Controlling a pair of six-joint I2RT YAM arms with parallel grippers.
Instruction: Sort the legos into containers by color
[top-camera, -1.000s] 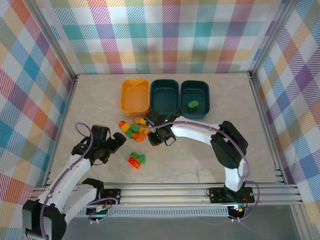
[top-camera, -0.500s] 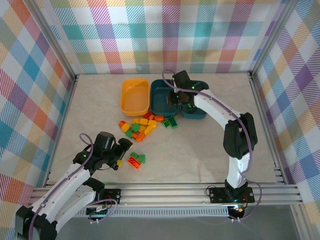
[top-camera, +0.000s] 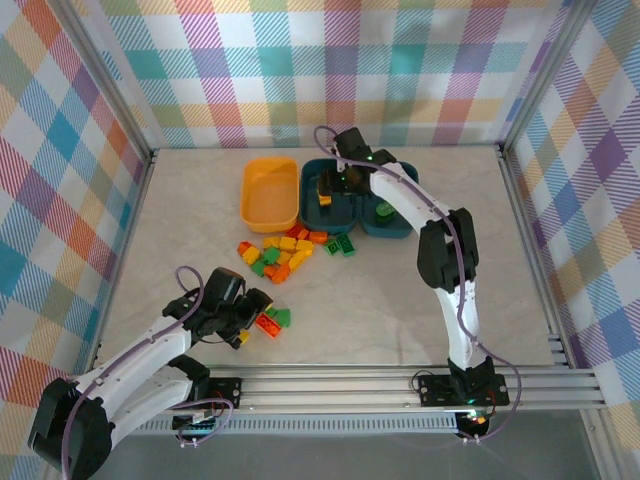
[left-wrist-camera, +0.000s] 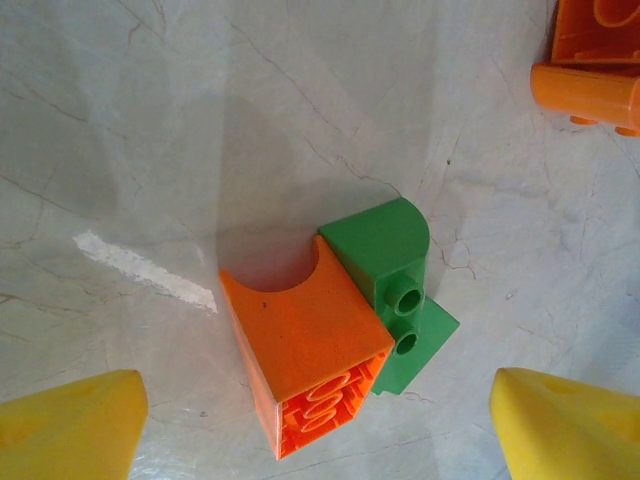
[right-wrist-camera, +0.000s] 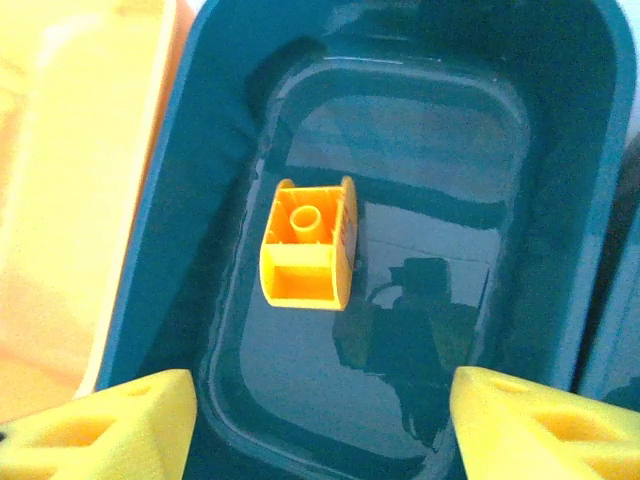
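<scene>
From above: reaches far out with the right arm (top-camera: 440, 255) to the middle teal tub (top-camera: 330, 228), between the orange tub (top-camera: 270, 224) and the right teal tub (top-camera: 390, 233). Shows one green lego (top-camera: 385, 210) in that right tub. Leaves a heap of red-orange, yellow and green bricks (top-camera: 285, 252) on the desk (top-camera: 400, 290), just in front of the tubs. Bends the left arm (top-camera: 215, 305) low beside two stray bricks (top-camera: 272, 320), well apart from the heap.

Through the left wrist: hangs above an orange brick (left-wrist-camera: 310, 350) and a green brick (left-wrist-camera: 395, 270), pressed side to side. Holds the left jaws wide apart, gripping nothing, one yellow fingertip (left-wrist-camera: 70, 430) on each side of the pair. Probably lines up for a grab; needs care to take just one color.

Through the right wrist: looks down into the teal tub. Finds a yellow brick (right-wrist-camera: 308, 245) loose on its floor, hollow side up. Has the right jaws let go and empty, pads (right-wrist-camera: 110, 420) well clear of the brick. Marks this tub as the yellow one, most likely.
</scene>
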